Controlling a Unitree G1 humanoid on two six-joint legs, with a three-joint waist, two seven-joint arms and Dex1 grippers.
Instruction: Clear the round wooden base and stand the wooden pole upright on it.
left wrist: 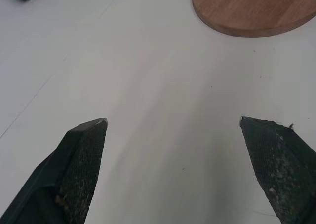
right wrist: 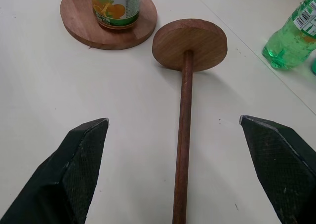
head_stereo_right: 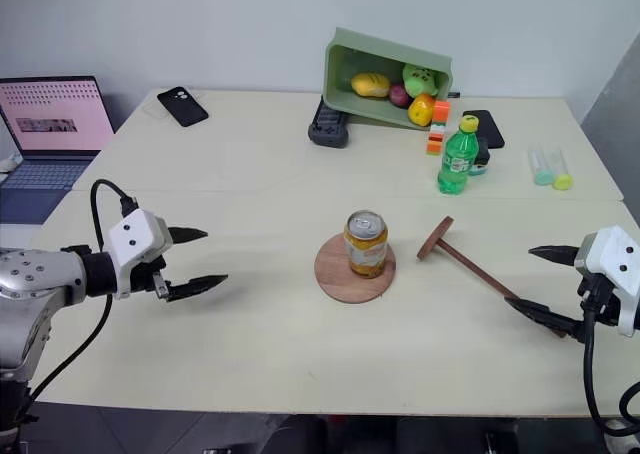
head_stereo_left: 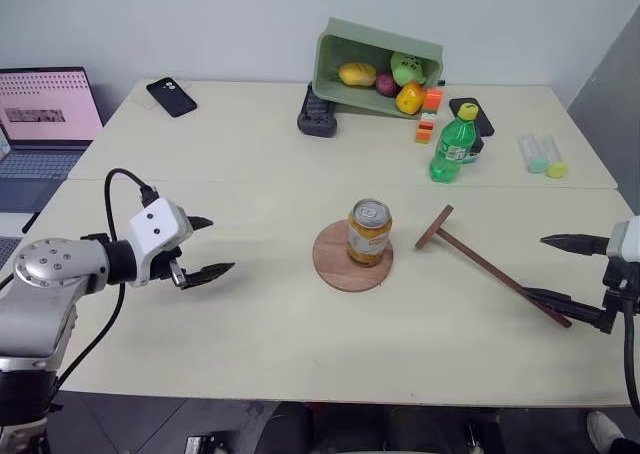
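Left gripper [head_stereo_left: 204,246] near worktop's [head_stereo_left: 250,334] left edge, jaws wide apart, empty. Round wooden base [head_stereo_left: 338,264] at worktop middle, under drink can [head_stereo_left: 369,231]. Wooden pole [head_stereo_left: 492,265] lying flat toward right edge. Right gripper [head_stereo_right: 540,286] spread wide high above pole's free end, not gripping.

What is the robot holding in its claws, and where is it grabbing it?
Nothing. Both claws are open and empty: the left claw hovers over bare table, and the right claw is open high above the pole without touching it.

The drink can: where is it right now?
The drink can stands upright on the round wooden base, mid-table, left of the wooden pole lying flat.
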